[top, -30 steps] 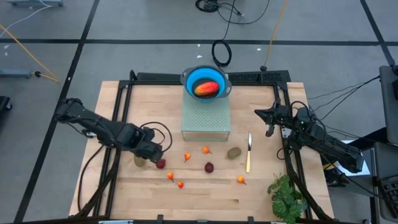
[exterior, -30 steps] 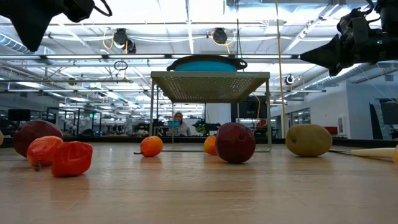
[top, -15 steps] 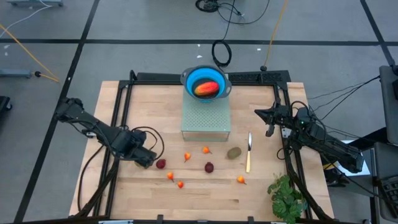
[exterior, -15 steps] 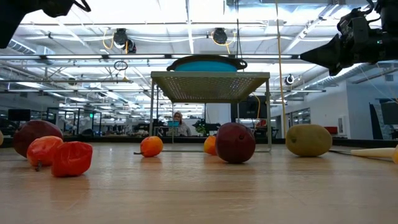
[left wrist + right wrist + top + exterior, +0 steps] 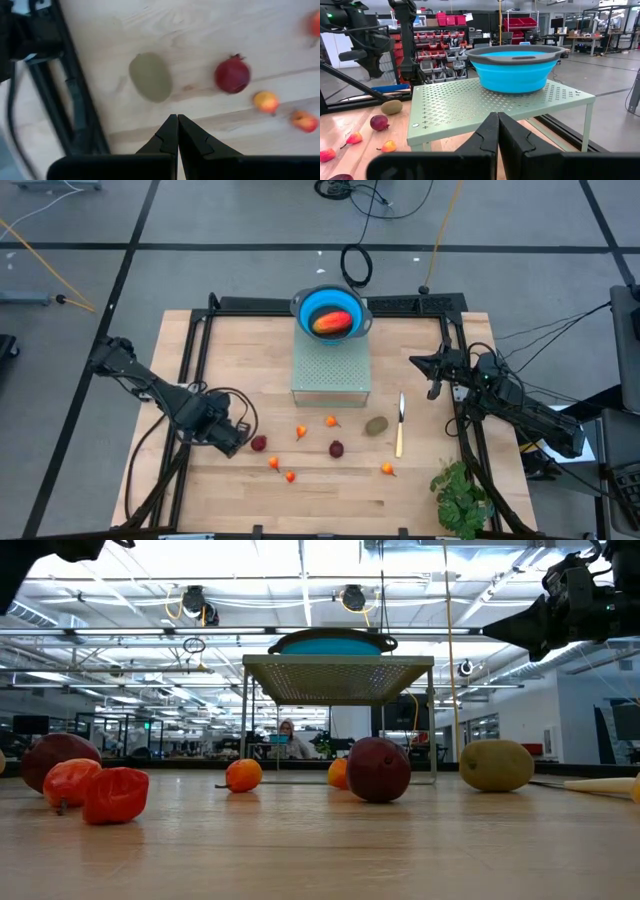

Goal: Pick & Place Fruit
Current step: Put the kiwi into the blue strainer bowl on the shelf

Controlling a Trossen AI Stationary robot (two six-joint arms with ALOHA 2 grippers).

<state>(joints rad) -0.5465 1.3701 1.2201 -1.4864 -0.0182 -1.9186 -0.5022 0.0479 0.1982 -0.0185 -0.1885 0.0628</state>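
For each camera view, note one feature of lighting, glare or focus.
High view: even light, faint shadows under the fruit. Low view: ceiling lights glare; the nearest red fruit looks soft. Left wrist view: the kiwi is blurred. Right wrist view: the blue bowl is sharp.

On my wooden worktop [image 5: 330, 490] a pale green perforated stand [image 5: 331, 367] sits near the far edge, carrying a blue bowl [image 5: 330, 310] with a grey rim. A slim pale-handled knife [image 5: 400, 426] lies right of the stand. A green leafy bunch [image 5: 461, 495] rests at the near right corner.
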